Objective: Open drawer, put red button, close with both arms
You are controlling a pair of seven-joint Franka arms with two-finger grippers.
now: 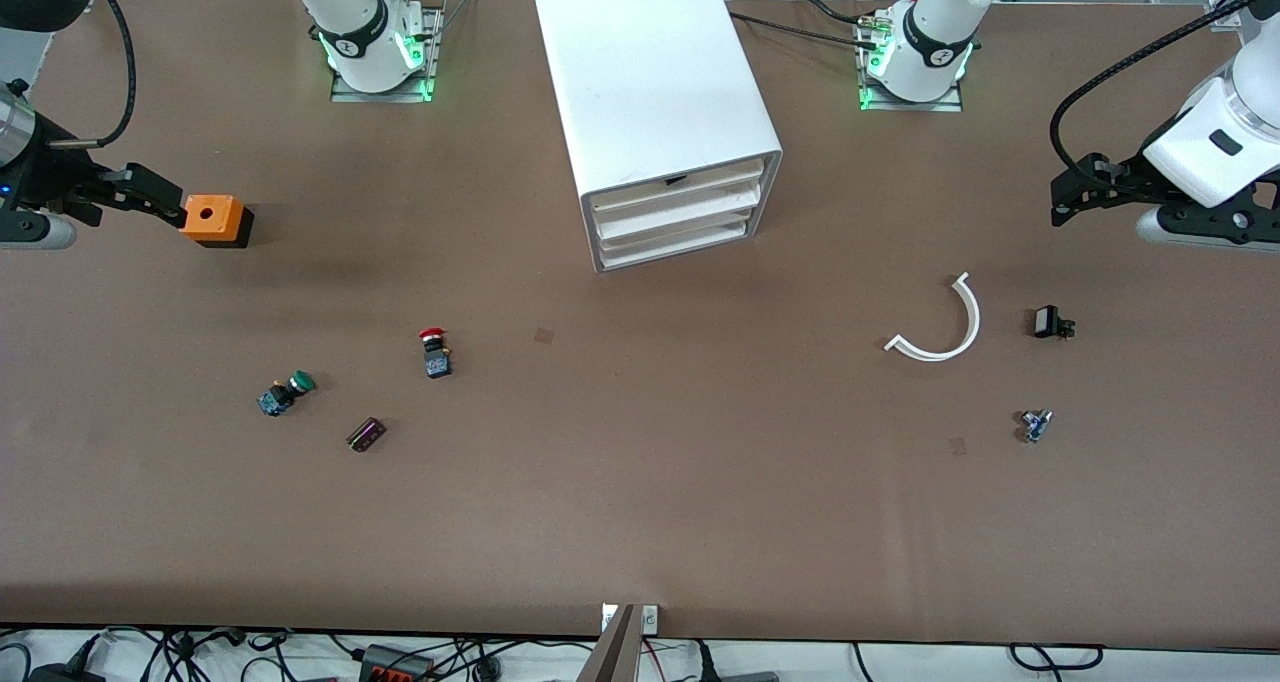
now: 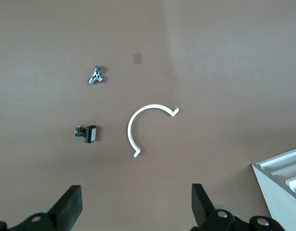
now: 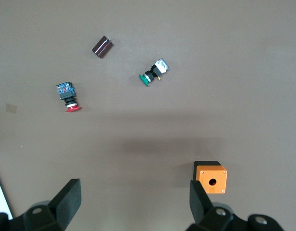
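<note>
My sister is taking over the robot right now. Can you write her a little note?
Left gripper: open, empty, up at its end of the table. Right gripper: open, empty, by the orange box.
Drawer, the middle one in the cabinet: shut.
Red button: on the table, nearer the camera than the cabinet, beside the green button.
Done: nothing yet.
Left: open drawer, put red button in, close it.

The brown table (image 1: 640, 522) carries the white cabinet (image 1: 650, 82) midway between the two claws, the orange box (image 1: 213, 218), red button (image 1: 435, 352), green button (image 1: 285, 393) and a dark block (image 1: 366, 434) toward the right claw (image 1: 150, 197), and a white arc (image 1: 940, 324), black clip (image 1: 1050, 322) and small metal part (image 1: 1035, 424) toward the left claw (image 1: 1085, 190).
</note>
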